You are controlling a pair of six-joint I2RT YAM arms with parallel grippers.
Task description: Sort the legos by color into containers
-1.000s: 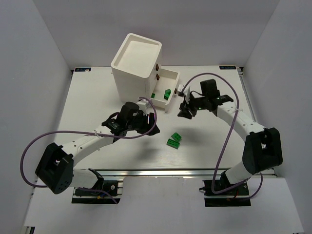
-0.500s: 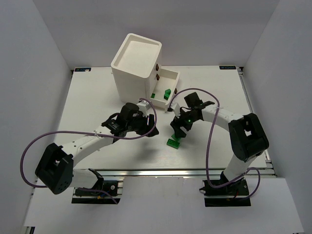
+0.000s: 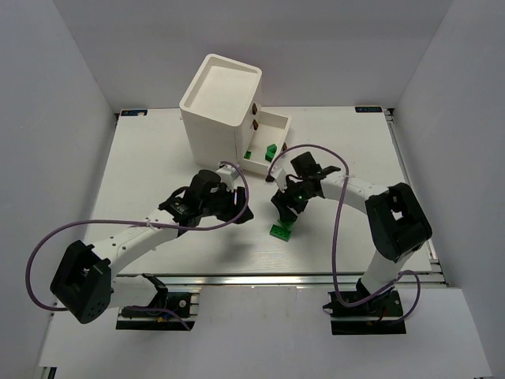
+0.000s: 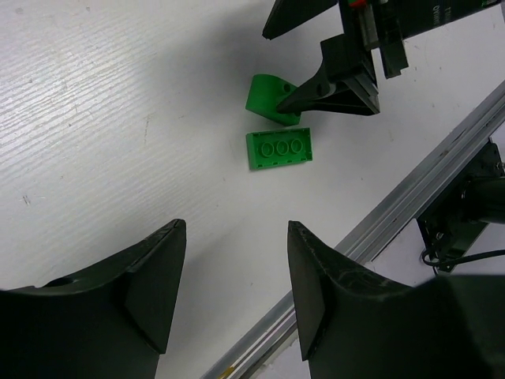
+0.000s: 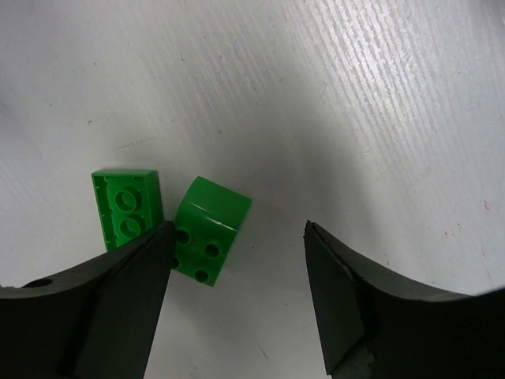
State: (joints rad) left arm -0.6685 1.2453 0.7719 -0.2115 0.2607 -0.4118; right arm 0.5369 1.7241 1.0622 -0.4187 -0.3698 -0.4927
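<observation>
Two green legos lie on the table: a flat studded one point(image 5: 125, 207) and one tipped on its side point(image 5: 207, 229). In the top view the flat one point(image 3: 280, 230) shows in front of the open bottom drawer point(image 3: 278, 123) of the white cabinet point(image 3: 217, 103); the other is mostly hidden under my right gripper. My right gripper point(image 3: 286, 208) is open and empty, low over the tipped lego, which lies by its left finger point(image 5: 118, 308). My left gripper point(image 3: 239, 212) is open and empty, left of both legos point(image 4: 278, 149). Other green legos point(image 3: 271, 151) lie in the drawer.
Two shut drawers with dark knobs point(image 3: 256, 107) sit above the open one. The aluminium rail point(image 3: 276, 279) runs along the table's near edge, and it shows in the left wrist view point(image 4: 410, 189). Purple cables loop from both arms. White walls enclose the table.
My right arm has come down to the two green legos on the table. My left gripper has shifted slightly.
</observation>
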